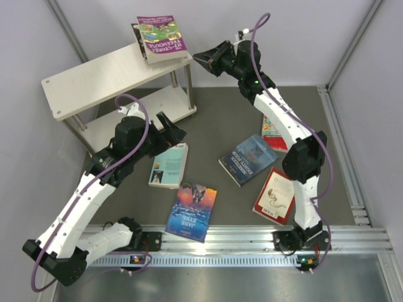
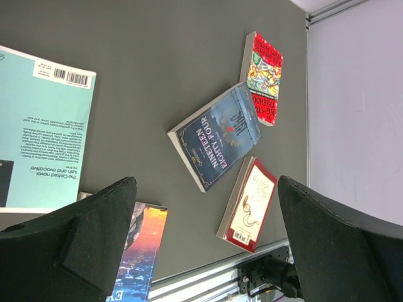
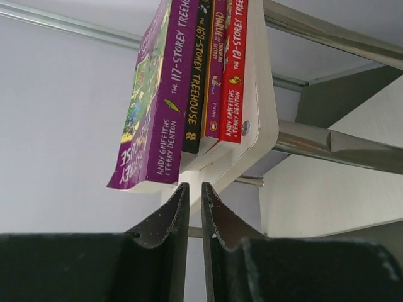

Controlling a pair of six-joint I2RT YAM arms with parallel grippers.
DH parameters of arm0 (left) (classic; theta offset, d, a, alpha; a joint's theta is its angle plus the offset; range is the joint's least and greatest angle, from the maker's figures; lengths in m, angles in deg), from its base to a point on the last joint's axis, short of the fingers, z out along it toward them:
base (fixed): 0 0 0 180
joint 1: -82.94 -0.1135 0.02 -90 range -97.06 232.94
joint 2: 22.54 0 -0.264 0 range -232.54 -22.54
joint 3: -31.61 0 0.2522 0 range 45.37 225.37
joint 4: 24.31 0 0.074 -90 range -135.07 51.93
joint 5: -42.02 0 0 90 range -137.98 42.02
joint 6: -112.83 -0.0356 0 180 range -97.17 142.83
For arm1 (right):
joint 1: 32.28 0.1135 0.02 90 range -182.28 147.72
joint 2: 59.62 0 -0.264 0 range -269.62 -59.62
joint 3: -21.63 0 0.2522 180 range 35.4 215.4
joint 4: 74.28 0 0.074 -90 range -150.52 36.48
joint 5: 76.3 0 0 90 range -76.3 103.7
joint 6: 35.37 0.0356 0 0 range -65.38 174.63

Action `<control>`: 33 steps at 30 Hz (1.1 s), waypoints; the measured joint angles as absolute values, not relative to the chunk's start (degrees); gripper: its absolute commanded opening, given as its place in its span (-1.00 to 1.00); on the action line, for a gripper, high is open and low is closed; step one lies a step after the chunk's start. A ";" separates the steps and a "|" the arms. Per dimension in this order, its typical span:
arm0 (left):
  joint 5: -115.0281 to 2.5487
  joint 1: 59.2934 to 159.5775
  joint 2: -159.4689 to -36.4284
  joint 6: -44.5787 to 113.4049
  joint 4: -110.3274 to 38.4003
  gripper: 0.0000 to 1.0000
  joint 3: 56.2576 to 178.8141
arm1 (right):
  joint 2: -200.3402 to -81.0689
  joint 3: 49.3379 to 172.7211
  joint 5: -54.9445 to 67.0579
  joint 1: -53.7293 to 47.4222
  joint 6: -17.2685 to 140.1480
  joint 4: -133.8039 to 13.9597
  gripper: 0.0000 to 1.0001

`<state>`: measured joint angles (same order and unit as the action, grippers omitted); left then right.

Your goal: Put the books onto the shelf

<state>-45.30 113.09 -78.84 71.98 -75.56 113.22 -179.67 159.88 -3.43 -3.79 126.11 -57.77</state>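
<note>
The pale two-tier shelf stands at the back left. A stack of books with a purple cover on top lies on its right end. My right gripper is shut and empty just right of that stack. In the right wrist view its tips sit just off the shelf board's end, with the book spines beyond them. My left gripper is open above the pale teal book, and nothing is between its fingers.
Flat on the dark mat lie a blue sunset book, a dark blue book, a maroon book with a white panel and a red book partly under the right arm. A metal rail runs along the near edge.
</note>
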 measured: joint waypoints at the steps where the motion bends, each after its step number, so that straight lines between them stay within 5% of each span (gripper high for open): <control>1: -45.21 113.11 -78.79 71.94 -75.69 0.98 113.22 | -179.67 159.86 -3.45 -3.79 126.13 -57.42 -0.74; 33: -42.90 113.09 -79.10 70.23 -76.26 0.98 113.94 | -191.26 174.29 -3.76 -1.89 133.10 -61.53 -0.60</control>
